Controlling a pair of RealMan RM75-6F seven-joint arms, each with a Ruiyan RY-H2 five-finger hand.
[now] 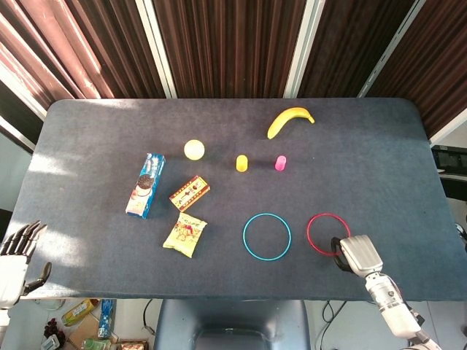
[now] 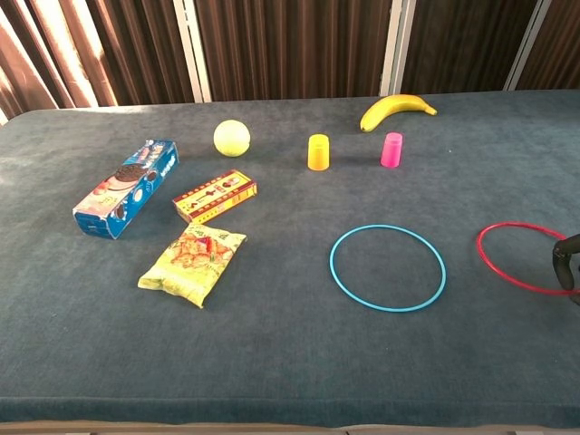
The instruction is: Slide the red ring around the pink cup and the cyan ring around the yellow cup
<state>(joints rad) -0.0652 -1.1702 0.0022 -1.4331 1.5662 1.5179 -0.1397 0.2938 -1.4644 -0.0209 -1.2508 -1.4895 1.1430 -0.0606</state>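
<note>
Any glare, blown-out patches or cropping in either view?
Head view: sun patch washes out the table's left edge; both rings sharp. Chest view: even light, but the right hand is cropped at the frame edge, where it meets the red ring.

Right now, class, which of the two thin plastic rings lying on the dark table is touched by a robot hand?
The thin red plastic ring: the right robot hand rests at its near edge. The thin cyan plastic ring lies beside it, untouched.

Camera placement: two views, one table.
Your head view looks steeply down on the whole table (image 1: 87,240); your chest view faces across it low and nearer, sharing the tabletop.
</note>
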